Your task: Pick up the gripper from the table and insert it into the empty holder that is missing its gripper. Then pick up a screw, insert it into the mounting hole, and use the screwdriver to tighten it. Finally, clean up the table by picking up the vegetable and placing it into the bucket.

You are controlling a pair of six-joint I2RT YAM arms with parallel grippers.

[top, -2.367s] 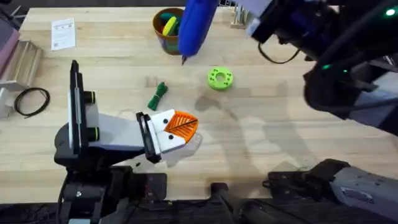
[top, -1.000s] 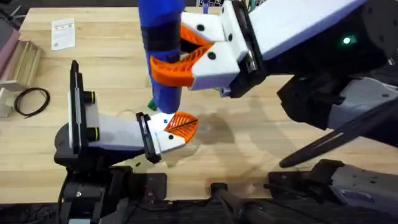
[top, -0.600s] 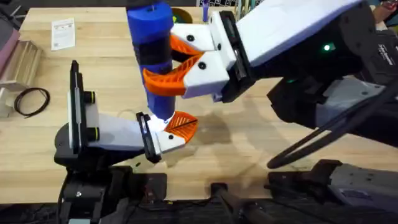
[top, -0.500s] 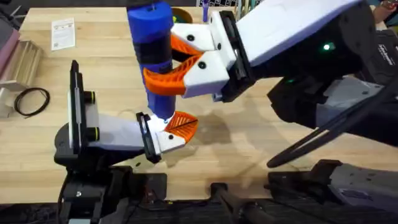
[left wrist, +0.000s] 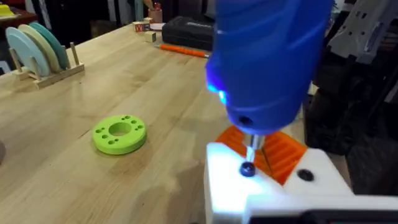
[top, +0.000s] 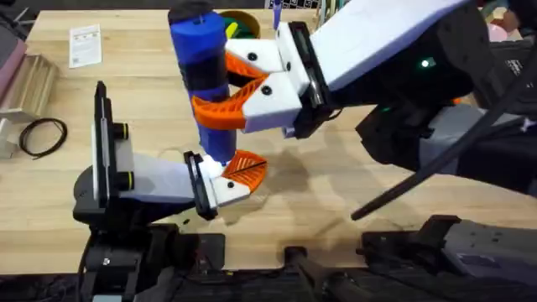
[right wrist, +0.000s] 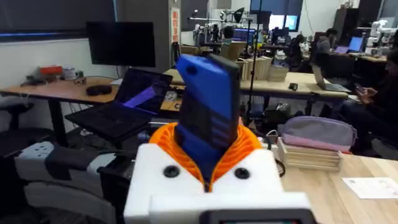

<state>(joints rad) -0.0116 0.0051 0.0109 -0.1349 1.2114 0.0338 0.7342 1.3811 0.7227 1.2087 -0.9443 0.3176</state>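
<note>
Right gripper (top: 225, 91) clamped around the screwdriver (top: 201, 71), orange pads hugging the blue barrel about midway so the tool hangs roughly upright, tip down. Makes sense: gripping that high leaves the silver bit free to reach the screw (left wrist: 247, 169) sitting in the holder (left wrist: 273, 186). In the left wrist view, bit resting right on the dark screw head in the white block, blue light glowing on the screwdriver body just above it, so probably mid-tightening.

Left gripper (top: 237, 174) held low and sideways just above the table (top: 336, 201), directly under the screwdriver, likely parked flat to give a steady mount to screw into. Can't tell whether its fingers are apart or together. Orange gripper (top: 246, 168) already seated in the holder, just beside the screw.

Green disc with holes (left wrist: 119, 134) on the wood, well apart from the screwdriver. Bucket (top: 237, 21) peeking out just behind the screwdriver's top end. Vegetable hidden behind the tool, can't place it.

White paper sheet (top: 85, 44) far off from the screwdriver has print on it, too small to read. No brand legible on the tool.
</note>
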